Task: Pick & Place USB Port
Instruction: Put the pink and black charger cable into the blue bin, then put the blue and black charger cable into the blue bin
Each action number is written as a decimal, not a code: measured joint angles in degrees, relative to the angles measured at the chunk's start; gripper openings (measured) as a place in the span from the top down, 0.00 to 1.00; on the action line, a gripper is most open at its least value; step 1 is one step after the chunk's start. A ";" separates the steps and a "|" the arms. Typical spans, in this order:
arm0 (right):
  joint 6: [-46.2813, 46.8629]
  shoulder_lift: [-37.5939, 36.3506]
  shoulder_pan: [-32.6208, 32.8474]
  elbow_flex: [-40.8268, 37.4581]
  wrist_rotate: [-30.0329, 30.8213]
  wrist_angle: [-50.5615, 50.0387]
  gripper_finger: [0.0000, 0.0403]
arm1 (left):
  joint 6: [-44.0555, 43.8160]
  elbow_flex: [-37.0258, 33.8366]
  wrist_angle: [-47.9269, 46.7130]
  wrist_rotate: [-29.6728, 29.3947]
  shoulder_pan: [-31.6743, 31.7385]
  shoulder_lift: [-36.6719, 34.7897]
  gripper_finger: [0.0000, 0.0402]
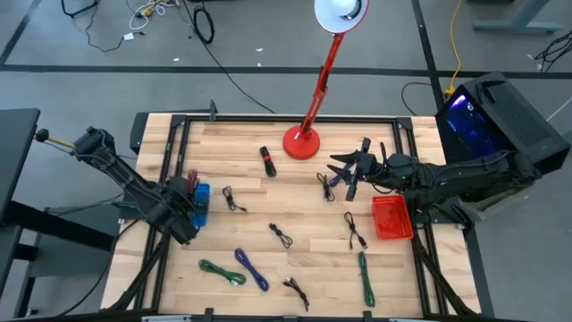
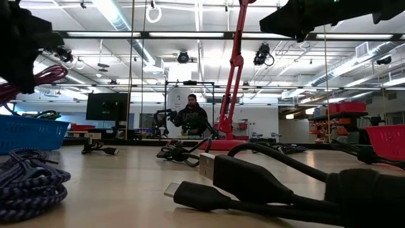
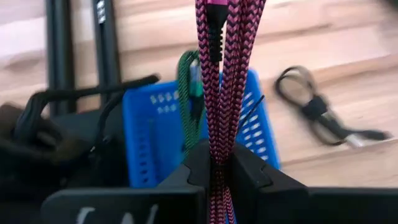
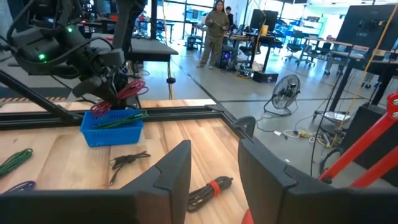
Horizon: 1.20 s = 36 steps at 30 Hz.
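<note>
My left gripper (image 3: 217,158) is at the table's left side, over the blue basket (image 3: 155,130), and is shut on a coiled magenta braided USB cable (image 3: 224,56). A green cable (image 3: 186,99) lies in that basket. From the right wrist view the magenta loops (image 4: 124,92) show above the basket (image 4: 112,127). My right gripper (image 4: 214,168) hovers open over the table's far right part, near the red lamp base (image 1: 303,142), with nothing between its fingers. A red basket (image 1: 391,217) stands at the right. My left gripper pinches several strands of the magenta cable's coil (image 3: 219,143) between its two fingers. The fingers slant down toward the basket and lie across the strands. The cable's plug end (image 3: 214,37) and loops reach out past the fingertips, clear of the table, above the blue basket.
Loose cables lie across the wooden table: black ones (image 1: 234,199) (image 1: 281,234) (image 1: 356,231) (image 1: 296,288), green ones (image 1: 222,271) (image 1: 365,277), a blue one (image 1: 251,268) and a black one with a red band (image 1: 267,161). The red lamp's arm (image 1: 323,67) rises at the far middle.
</note>
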 joint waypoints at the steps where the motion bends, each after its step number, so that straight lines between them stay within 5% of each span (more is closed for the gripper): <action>1: -0.01 0.00 0.00 0.00 0.01 -0.03 0.67 | -0.03 0.00 0.00 0.86 0.00 0.64 0.92; 28: -0.01 0.02 0.00 0.02 -0.02 -0.27 0.67 | -0.13 -1.07 5.25 3.33 0.20 6.96 0.91; 36: -0.01 0.04 0.01 0.02 -0.04 -0.30 0.67 | -0.24 -1.07 5.18 3.30 0.22 6.96 0.64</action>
